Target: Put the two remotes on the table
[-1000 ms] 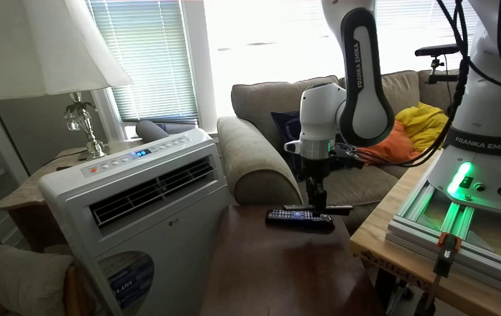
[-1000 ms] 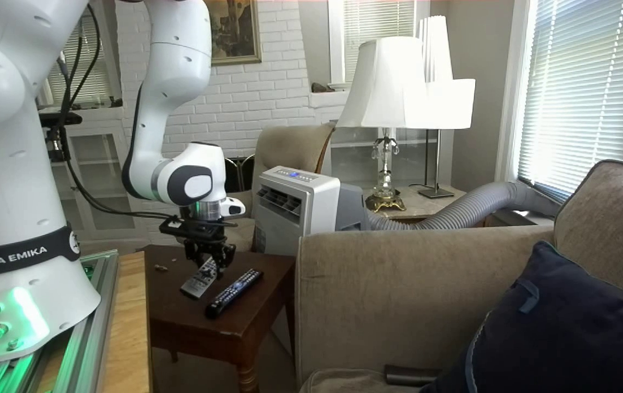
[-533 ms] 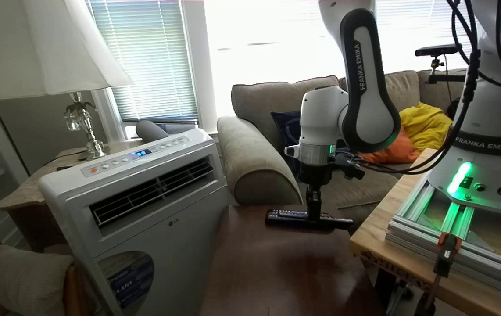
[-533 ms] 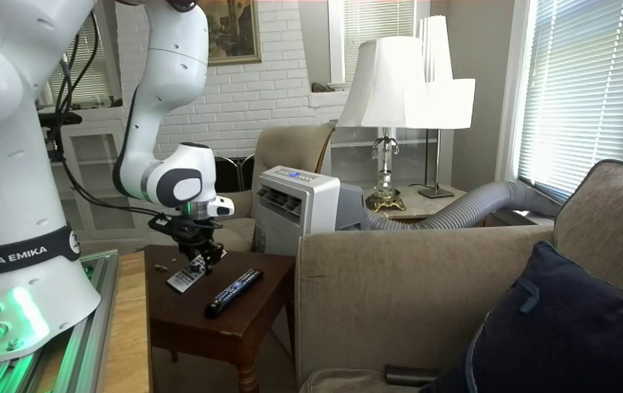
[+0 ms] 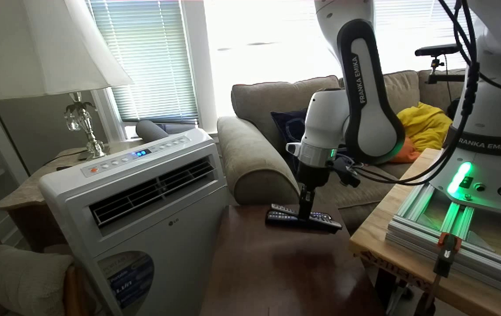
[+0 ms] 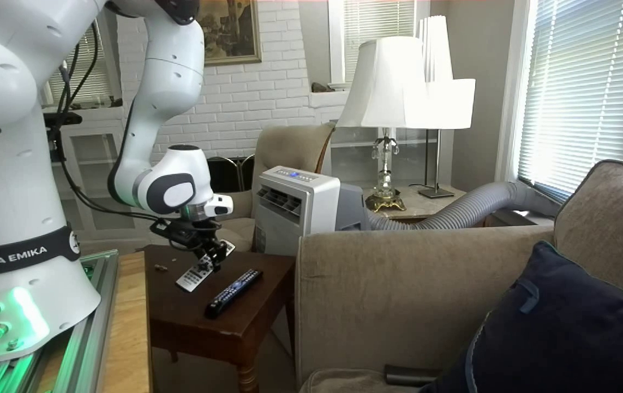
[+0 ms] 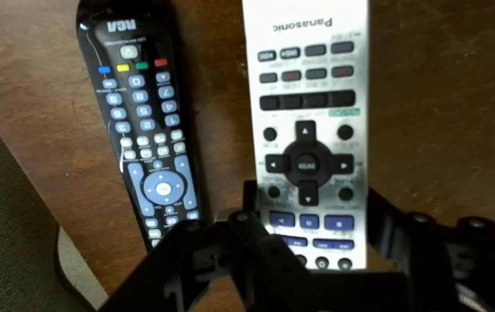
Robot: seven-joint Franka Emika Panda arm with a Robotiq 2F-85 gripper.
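Silver remote: gripped across its width by the fingers, one on each long edge, over the dark brown surface. It appears tilted in both exterior views; whether its lower end touches the surface cannot be told. Black remote: lies flat on the surface, just beside the silver one and, in the wrist view, apart from the fingers. Progress, as judged: the black remote's half is done; the silver one is left to be levelled, set down and released. Beyond, on the sofa, a dark item lies beside the blue cushion; its nature cannot be determined
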